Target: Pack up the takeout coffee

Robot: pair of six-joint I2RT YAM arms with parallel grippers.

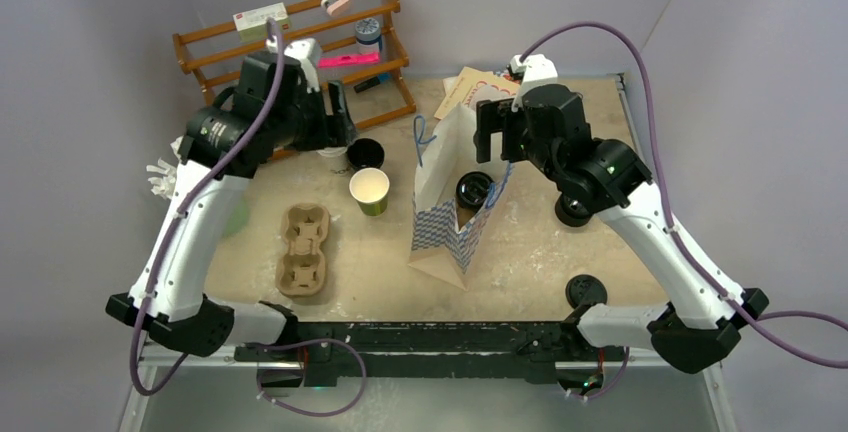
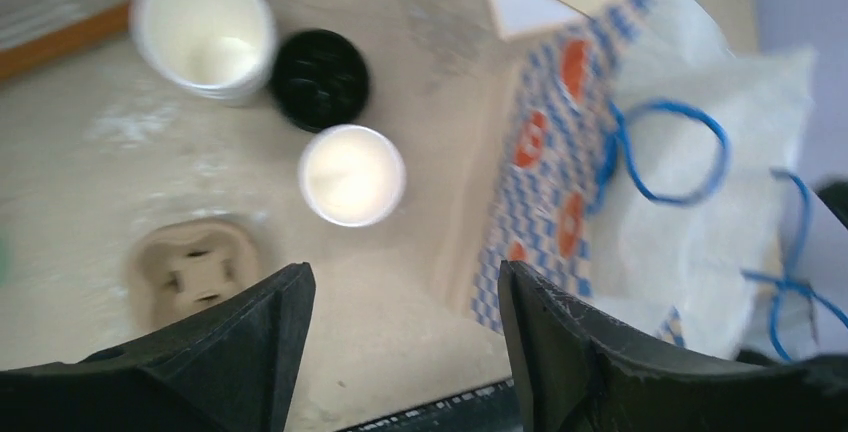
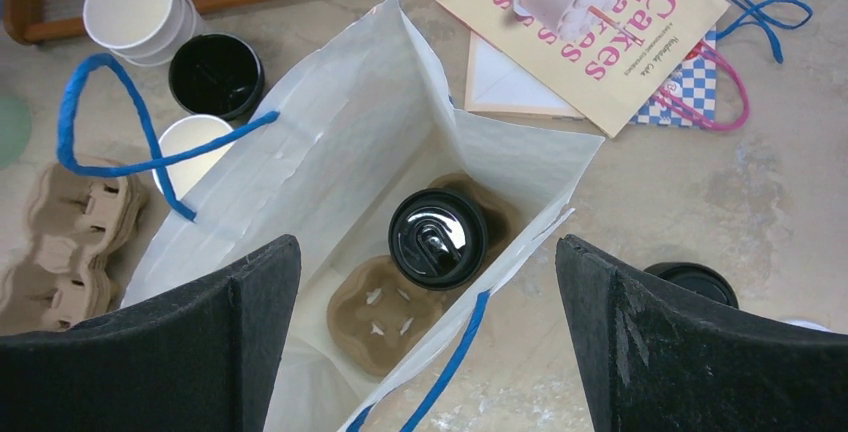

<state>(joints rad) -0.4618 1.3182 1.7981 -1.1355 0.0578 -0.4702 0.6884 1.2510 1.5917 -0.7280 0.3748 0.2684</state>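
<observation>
Top external view: the left gripper (image 2: 402, 282) hangs empty, fingers apart, over a lidless black paper cup (image 1: 365, 152) and a green paper cup with white inside (image 1: 369, 190). At centre, a tall white paper bag with blue checks and cord handles (image 1: 438, 167) stands open, the lidded black takeout coffee (image 3: 437, 237) seated in a brown cardboard carrier (image 3: 380, 312) at its bottom. The right gripper (image 3: 425, 252), spread wide and empty, hovers above the mouth. A careless pull-out could snag a handle or wall and topple the bag.
</observation>
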